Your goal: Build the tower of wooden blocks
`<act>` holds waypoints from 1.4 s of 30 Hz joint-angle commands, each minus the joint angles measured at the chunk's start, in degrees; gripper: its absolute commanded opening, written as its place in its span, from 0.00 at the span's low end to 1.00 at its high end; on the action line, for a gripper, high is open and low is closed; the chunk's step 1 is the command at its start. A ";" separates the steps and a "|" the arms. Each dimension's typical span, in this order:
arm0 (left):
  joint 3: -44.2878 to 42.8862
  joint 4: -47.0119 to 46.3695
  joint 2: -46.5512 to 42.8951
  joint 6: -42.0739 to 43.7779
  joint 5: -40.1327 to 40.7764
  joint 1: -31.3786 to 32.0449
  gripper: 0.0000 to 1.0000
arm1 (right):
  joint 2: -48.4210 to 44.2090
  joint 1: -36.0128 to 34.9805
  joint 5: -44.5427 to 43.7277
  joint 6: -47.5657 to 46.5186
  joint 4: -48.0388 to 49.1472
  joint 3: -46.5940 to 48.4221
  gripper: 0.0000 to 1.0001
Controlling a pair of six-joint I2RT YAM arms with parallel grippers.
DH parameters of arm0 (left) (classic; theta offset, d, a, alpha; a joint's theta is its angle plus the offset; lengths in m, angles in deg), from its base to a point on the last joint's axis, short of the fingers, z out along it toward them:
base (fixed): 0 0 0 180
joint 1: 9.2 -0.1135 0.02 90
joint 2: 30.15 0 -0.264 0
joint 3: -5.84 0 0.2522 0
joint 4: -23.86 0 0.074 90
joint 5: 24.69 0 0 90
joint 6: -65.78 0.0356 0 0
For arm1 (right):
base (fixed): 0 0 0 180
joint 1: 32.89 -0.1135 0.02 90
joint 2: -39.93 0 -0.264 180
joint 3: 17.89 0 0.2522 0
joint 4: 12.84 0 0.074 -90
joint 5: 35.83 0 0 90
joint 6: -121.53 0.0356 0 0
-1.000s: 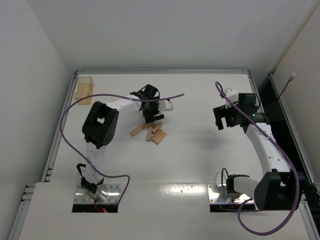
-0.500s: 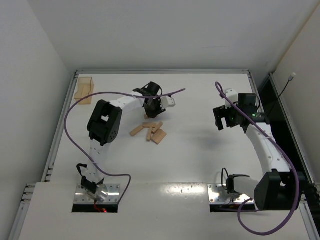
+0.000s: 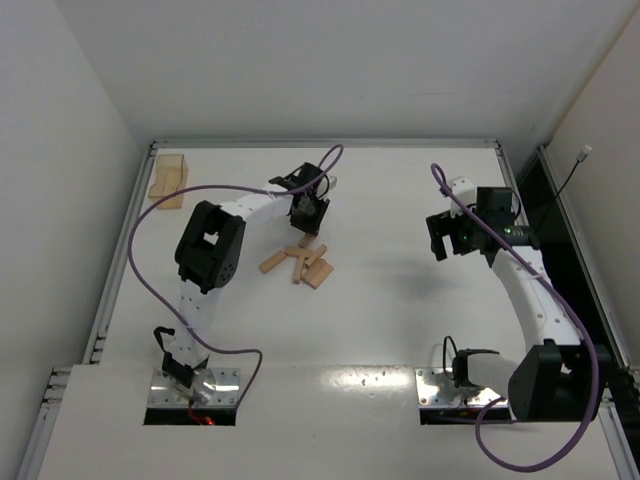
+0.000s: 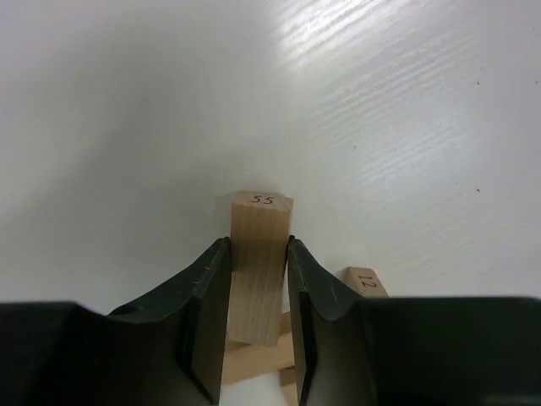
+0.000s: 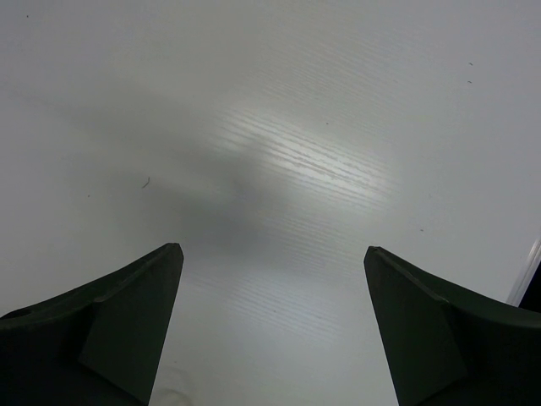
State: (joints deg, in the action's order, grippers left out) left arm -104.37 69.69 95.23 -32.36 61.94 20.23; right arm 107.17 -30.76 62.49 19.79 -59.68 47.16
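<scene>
Okay, room first. On the overhead the table lies bare between the two arms, and the right claw hangs over that open stretch, well apart from the wood. On its wrist camera the right claw is spread wide with only white surface between the fingers. The table's right edge just clips the far right of that view. The left arm's purple cable loops out toward the left rail.

The left claw sits just behind the heap of blocks, which lies left of centre, well clear of every edge. Up close, the left claw is clamped on one wood block. Both fingers press its long sides, and the end stamped 55 pokes out past the tips.

One container: the amber box, tucked into the far left corner against the rail. I see tan through its wall, but I can't make out what is in it.

Hard spots now. The held block's lower half shows between the fingers, but I can't tell whether its tip touches the table. A block marked 12 peeks out beside the right finger, mostly hidden, and another bar shows only between the fingers, beneath the held one. From overhead the heap's bars cross each other and I can't count them surely.
</scene>
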 commanded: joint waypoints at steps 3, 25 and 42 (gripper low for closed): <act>2.14 -2.37 -6.91 -24.36 6.19 1.86 0.00 | -1.41 0.15 1.70 1.29 1.62 -0.49 0.86; -7.79 -0.26 5.04 -31.67 17.70 5.37 0.00 | -1.41 1.21 2.76 2.34 1.62 -1.01 0.86; -4.99 -3.07 -1.71 -26.14 16.56 7.21 0.59 | -1.94 1.21 1.62 2.87 1.62 -1.01 0.90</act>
State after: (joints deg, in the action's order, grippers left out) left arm -110.45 67.88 100.19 -60.27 79.18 25.56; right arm 106.93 -29.88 63.82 21.53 -59.66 46.20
